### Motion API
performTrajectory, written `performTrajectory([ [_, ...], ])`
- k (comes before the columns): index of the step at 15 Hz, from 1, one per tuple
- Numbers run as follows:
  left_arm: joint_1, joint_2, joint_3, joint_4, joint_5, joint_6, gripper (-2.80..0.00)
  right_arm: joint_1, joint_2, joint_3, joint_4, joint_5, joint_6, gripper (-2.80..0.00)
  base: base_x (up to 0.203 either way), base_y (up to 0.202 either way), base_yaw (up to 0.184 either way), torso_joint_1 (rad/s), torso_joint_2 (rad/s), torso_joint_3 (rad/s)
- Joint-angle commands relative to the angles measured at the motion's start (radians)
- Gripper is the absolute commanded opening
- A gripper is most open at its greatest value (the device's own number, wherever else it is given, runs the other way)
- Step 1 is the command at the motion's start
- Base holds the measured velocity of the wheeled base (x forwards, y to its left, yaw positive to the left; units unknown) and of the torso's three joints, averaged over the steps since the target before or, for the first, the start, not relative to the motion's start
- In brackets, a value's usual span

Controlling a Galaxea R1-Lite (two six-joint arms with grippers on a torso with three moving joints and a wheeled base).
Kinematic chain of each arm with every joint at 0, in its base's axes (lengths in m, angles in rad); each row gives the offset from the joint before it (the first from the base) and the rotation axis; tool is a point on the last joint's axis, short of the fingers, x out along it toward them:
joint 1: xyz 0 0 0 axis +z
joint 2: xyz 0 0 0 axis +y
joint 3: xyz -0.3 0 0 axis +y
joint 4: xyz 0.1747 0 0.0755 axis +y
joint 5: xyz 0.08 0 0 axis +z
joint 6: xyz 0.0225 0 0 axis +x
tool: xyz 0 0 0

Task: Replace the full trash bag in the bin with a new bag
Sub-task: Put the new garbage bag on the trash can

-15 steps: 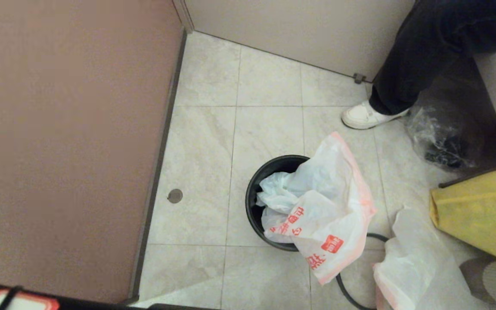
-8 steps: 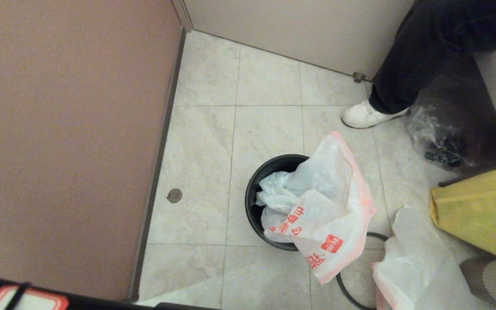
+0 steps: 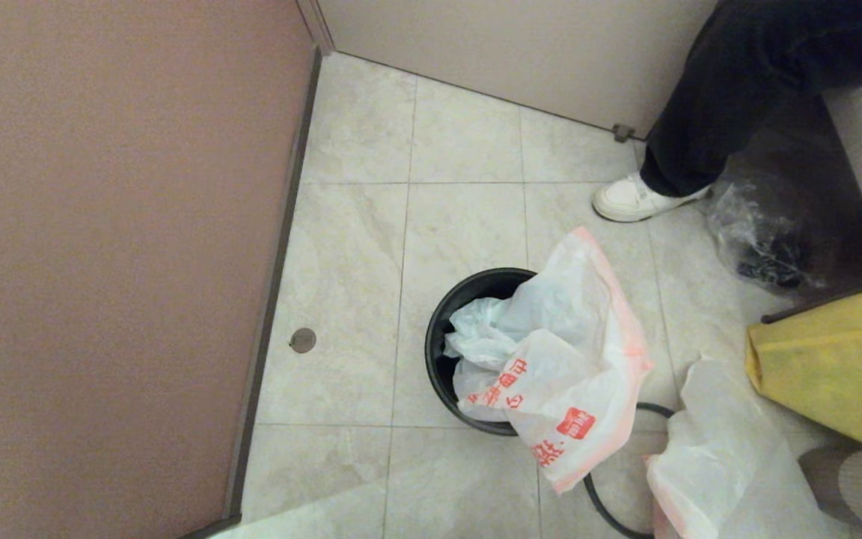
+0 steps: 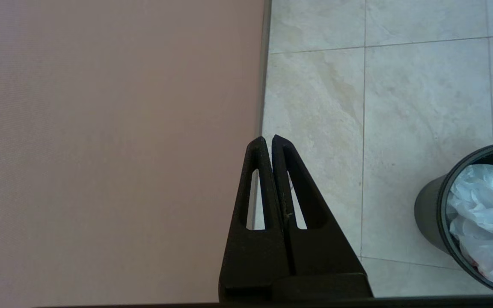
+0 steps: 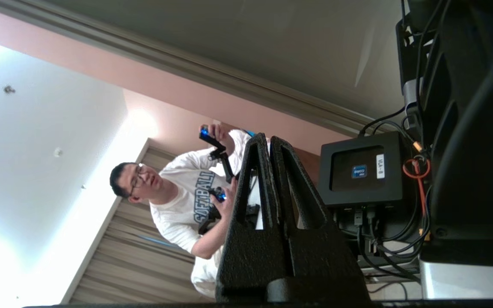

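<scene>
Bin [image 3: 442, 352] on pale tiled floor [image 3: 356, 247], new bag [image 3: 558, 359] draped over rim

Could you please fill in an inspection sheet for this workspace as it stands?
Surface: pale tiled floor, small round drain by the partition.
Job's things: new bag draped over the bin, partly inside; full trash bag on the floor beside it.
Clutter: yellow bag, clear bag.
Hands: left hand shut, empty, above the floor; right hand shut, empty, pointing away from the work.
Cables: black cable on the floor near the bin.
Surroundings: pink partition; bystander's shoe.
</scene>
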State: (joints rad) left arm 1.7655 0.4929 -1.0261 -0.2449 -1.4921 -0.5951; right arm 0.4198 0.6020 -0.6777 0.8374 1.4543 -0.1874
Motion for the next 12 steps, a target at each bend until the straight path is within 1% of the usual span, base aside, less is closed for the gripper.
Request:
performTrajectory([
  [1,0.011,0.019,0.019,-0.003,-0.008,-0.003,-2.80,0.001,0.023,-0.014,0.005,0.006,-0.002,-2.80,0.000,0.000,0.000,0.000,0.00,0.000],
  [11,0.000,0.023,0.033,-0.029,-0.010,-0.002,-2.80,0.003,0.013,-0.013,0.006,0.011,-0.003,-2.80,0.000,0.000,0.000,0.000,0.00,0.000],
  [12,-0.001,0.026,0.042,-0.050,-0.010,-0.002,-2.80,0.004,0.010,-0.013,0.006,0.012,-0.003,-2.80,0.000,0.000,0.000,0.000,0.00,0.000],
])
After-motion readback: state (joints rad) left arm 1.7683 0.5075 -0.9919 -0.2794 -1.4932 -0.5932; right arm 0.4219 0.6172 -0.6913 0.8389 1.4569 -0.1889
